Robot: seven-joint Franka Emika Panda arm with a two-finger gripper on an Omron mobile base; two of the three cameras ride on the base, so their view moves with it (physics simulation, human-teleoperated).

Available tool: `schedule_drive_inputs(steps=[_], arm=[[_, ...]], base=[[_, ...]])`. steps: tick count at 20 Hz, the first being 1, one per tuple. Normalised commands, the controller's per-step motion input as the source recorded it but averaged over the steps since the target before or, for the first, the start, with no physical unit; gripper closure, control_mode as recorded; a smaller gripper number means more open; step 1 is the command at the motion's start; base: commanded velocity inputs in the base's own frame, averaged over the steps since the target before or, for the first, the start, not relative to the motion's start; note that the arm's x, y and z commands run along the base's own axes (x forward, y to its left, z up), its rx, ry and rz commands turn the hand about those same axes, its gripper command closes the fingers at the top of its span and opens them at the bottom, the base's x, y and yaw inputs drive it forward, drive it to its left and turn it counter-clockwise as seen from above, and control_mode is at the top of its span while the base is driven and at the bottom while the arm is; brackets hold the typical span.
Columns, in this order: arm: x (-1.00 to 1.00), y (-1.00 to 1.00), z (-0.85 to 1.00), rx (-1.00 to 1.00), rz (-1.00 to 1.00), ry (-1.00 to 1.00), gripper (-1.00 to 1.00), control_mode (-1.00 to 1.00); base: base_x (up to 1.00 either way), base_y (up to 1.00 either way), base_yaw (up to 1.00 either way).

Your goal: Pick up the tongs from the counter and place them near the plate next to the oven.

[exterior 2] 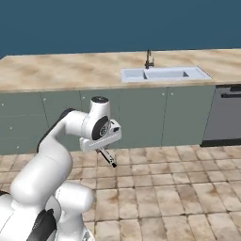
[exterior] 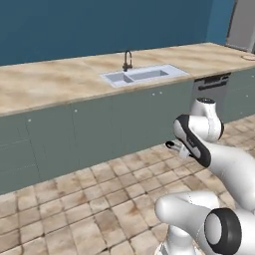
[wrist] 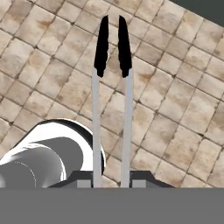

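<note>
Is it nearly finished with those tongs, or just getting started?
About halfway. The pickup looks done: the gripper is shut on the tongs, whose black tips point out over the tiled floor. Right now the arm holds them low in front of the cabinets, away from the counter. Left to do: carry them to the plate, possibly the red-rimmed sliver at the counter's far end, and set them down.

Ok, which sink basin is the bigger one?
The right basin, on the dark appliance side; the left basin is much shorter.
</note>
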Motion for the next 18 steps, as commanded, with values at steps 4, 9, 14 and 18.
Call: schedule_drive_inputs(steps=[4,9,14,18], arm=[[0.0,0.0,0.0,0.0,0.0,0.0,1.0,1.0],[0.0,0.0,0.0,0.0,0.0,0.0,1.0,1.0],[0.0,0.0,0.0,0.0,0.0,0.0,1.0,1.0],[0.0,0.0,0.0,0.0,0.0,0.0,1.0,1.0]], base=[[0.62,-0.04,-0.34],[0.72,-0.17,-0.16],[0.8,-0.2,-0.05],[0.82,-0.39,0.0]])
